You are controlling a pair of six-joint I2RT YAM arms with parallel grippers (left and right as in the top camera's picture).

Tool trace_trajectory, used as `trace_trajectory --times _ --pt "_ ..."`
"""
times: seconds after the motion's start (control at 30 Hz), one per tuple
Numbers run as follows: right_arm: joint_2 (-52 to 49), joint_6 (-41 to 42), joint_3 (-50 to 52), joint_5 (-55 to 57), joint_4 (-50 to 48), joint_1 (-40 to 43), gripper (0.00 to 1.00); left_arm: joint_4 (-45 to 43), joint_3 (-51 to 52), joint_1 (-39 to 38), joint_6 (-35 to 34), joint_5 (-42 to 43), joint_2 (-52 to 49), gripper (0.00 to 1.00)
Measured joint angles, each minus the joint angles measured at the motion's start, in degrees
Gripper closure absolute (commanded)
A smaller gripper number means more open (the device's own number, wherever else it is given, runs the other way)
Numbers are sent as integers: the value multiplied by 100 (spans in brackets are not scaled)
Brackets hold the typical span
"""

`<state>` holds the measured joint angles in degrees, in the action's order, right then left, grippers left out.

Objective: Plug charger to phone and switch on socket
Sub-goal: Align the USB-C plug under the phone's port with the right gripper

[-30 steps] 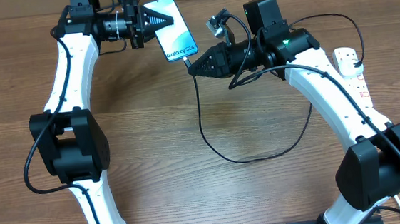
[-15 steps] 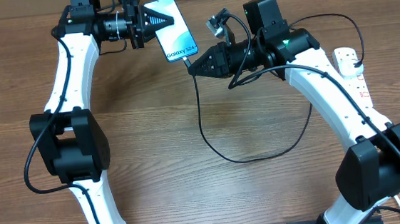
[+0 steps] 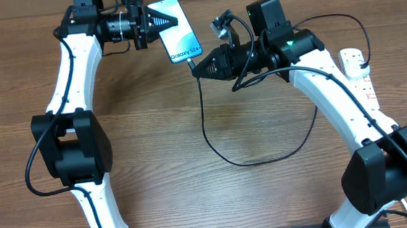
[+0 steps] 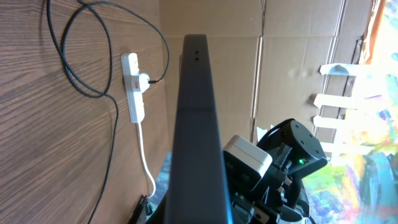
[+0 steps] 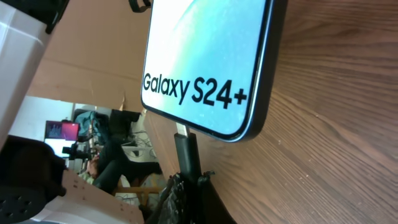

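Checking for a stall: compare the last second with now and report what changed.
Almost nothing. The right claw, shut on the charger tip, crept slightly toward the phone's lower edge. The left claw kept the phone gripped; the charger's loop and the socket lie as before.

table [image 3: 161,132]: wood-grain, matt | phone [image 3: 175,30]: glossy screen, smooth black edge | socket [image 3: 356,65]: white plastic | charger [image 3: 213,139]: thin black cable, matt | arms [image 3: 66,74]: white and black plastic
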<state>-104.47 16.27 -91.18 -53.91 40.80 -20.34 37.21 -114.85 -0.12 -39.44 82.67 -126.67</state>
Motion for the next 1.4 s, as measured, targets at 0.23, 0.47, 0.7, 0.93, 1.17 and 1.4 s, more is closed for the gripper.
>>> trace_trajectory --times 0.23,0.47,0.7,0.93,1.17,1.4 --pt "0 2 0 35 33 11 96 0 0 -17 0 -31 0 96" --pt "0 2 0 28 76 87 96 -15 0 -17 -2 -66 0 96" --pt "0 0 0 33 76 92 96 -17 0 -17 -2 -66 0 96" --pt "0 -4 0 33 81 129 96 -20 0 -17 -2 -66 0 96" --pt "0 2 0 35 76 129 96 -50 0 -17 -2 -63 0 96" --pt "0 2 0 35 83 151 96 -96 0 -17 -2 -63 0 96"
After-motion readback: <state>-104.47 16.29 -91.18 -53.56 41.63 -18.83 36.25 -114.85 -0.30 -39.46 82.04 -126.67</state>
